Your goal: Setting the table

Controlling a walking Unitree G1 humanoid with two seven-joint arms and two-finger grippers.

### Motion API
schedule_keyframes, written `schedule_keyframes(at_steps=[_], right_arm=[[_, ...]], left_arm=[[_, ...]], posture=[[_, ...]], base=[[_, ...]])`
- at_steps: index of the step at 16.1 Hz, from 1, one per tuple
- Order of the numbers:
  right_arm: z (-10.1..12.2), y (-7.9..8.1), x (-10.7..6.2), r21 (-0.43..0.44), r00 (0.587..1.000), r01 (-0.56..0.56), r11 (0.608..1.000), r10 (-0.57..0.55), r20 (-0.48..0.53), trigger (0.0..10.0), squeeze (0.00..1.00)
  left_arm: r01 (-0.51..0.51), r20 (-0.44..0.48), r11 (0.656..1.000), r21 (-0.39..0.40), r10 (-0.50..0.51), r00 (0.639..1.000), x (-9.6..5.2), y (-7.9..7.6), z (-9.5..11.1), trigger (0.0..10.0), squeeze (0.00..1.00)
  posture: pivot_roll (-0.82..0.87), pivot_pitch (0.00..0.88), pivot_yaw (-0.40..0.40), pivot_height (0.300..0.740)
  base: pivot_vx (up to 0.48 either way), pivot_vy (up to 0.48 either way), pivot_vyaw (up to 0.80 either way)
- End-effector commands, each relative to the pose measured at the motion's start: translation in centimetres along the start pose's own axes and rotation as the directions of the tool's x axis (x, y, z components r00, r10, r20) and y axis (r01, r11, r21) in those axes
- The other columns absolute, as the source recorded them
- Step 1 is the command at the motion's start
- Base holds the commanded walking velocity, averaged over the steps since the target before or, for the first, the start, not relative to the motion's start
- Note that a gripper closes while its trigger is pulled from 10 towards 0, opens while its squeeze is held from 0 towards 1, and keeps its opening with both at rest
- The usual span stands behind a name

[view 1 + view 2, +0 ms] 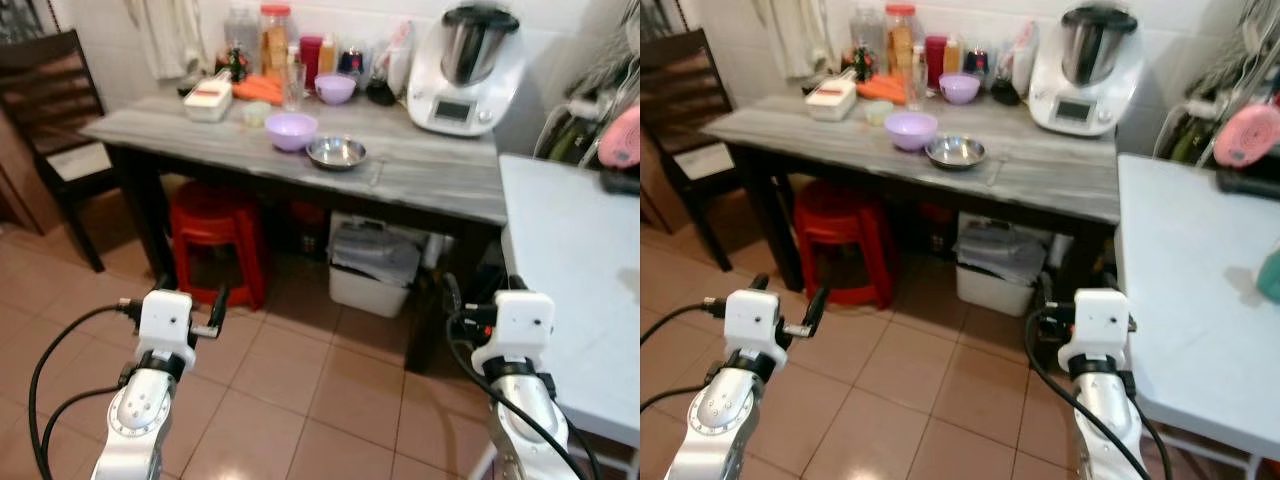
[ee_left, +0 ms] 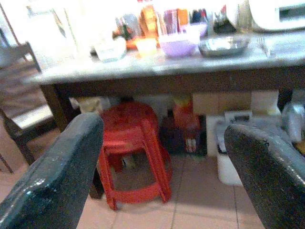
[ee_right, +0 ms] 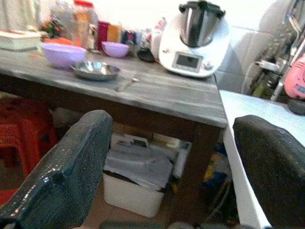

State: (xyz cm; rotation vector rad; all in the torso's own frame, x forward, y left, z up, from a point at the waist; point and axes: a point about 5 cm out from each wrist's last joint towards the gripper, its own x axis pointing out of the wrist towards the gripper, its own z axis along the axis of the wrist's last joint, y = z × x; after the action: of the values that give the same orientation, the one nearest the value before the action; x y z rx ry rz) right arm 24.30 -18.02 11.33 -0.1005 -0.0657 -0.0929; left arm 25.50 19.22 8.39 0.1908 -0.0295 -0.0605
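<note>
A grey wooden table (image 1: 430, 175) stands ahead of me. On it sit a purple bowl (image 1: 291, 130), a steel bowl (image 1: 336, 152) just to its right, and a smaller purple bowl (image 1: 335, 88) further back. A metal utensil (image 3: 125, 84) lies on the tabletop right of the steel bowl. My left gripper (image 1: 190, 298) is held over the floor at about table height, open and empty, well short of the table. Also open and empty, my right gripper (image 1: 483, 290) hangs beside the corner of a white table (image 1: 570, 260).
A white kitchen machine (image 1: 465, 70), jars, a white container (image 1: 208, 100) and carrots crowd the table's back. Under the table are a red stool (image 1: 215, 235) and a white bin (image 1: 370, 280). A dark chair (image 1: 50, 110) stands at the left. Tiled floor lies between me and the table.
</note>
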Motion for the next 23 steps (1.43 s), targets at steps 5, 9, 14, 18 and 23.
schedule_keyframes(at_steps=[5,9,14,18,23], right_arm=[[0.44,-0.05,0.22,0.023,1.000,-0.022,0.999,0.022,0.004,10.0,0.00],[0.30,0.00,0.20,0.046,1.000,-0.022,0.999,0.023,-0.009,10.0,0.00],[0.45,0.06,0.24,0.044,1.000,-0.027,0.999,0.027,-0.002,10.0,0.00],[0.62,-0.06,0.30,0.041,1.000,-0.018,0.999,0.018,0.006,10.0,0.00],[0.69,-0.06,0.26,0.054,1.000,-0.001,0.999,0.001,0.009,10.0,0.00]], left_arm=[[0.030,0.007,0.999,-0.016,-0.030,1.000,0.01,-0.58,0.17,10.0,0.00],[0.037,0.004,0.999,-0.018,-0.037,0.999,-0.16,-0.64,0.18,10.0,0.00],[0.031,0.008,0.999,-0.025,-0.031,0.999,-0.15,-0.54,0.40,10.0,0.00],[0.044,0.009,0.999,-0.021,-0.044,0.999,0.01,-0.57,0.49,10.0,0.00],[0.059,0.008,0.998,-0.022,-0.059,0.998,0.18,-0.74,0.59,10.0,0.00]], posture=[[0.01,0.000,-0.022,0.740],[0.02,0.000,-0.025,0.740],[0.02,0.000,-0.022,0.740],[0.02,0.000,-0.013,0.740],[0.02,0.000,0.000,0.740]], base=[[0.000,0.000,0.00],[0.000,-0.182,-0.49],[0.000,-0.283,0.00],[0.000,-0.289,0.00],[0.000,-0.292,0.00]])
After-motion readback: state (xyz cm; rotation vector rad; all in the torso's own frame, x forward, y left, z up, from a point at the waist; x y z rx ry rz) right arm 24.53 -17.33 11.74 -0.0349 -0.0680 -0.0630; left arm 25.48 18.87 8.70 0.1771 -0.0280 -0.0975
